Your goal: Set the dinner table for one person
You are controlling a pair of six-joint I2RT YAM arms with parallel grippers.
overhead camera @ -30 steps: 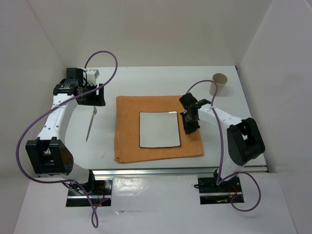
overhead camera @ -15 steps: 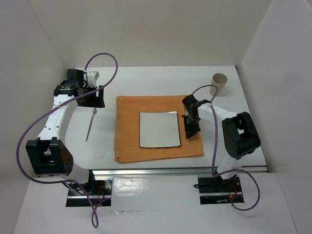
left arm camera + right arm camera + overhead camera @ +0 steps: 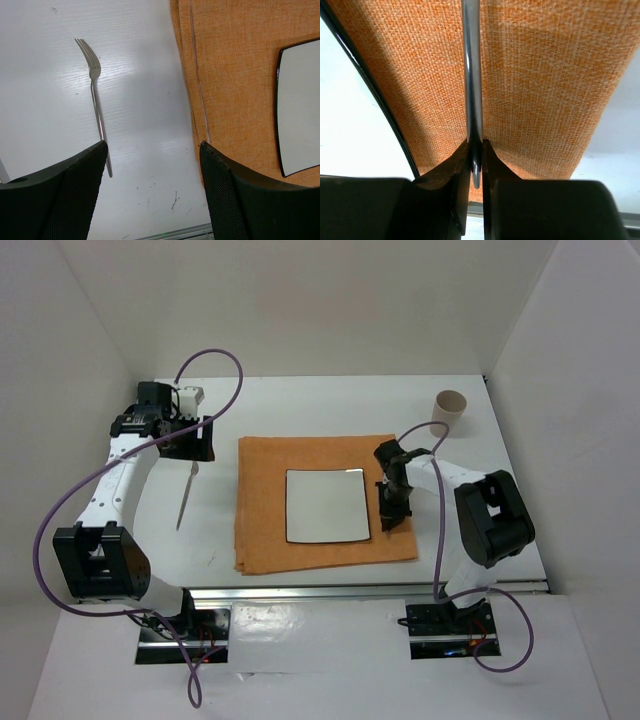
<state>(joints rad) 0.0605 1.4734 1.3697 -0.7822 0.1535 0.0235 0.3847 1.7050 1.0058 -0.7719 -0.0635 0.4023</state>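
Clamping 1 utensil [image 3: 472,75], right pincer [image 3: 474,165]; 1 fork [image 3: 97,112], 1 plate [image 3: 326,505], 1 cup [image 3: 449,410].

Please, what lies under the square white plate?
The orange cloth lies under the plate and shows on all four sides; it rests on the dinner table. The plate covers the cloth's middle, so anything else there cannot be seen.

The table [image 3: 300,405] is plain white. The cloth [image 3: 262,510] is orange, with a coarse weave. The plate [image 3: 326,505] is white with a thin black rim. The fork [image 3: 98,112] and the utensil [image 3: 471,75] are shiny silver. The cup [image 3: 449,412] is tan. The left gripper [image 3: 152,145] and right gripper [image 3: 475,145] are black. The cables [image 3: 215,352] are purple.
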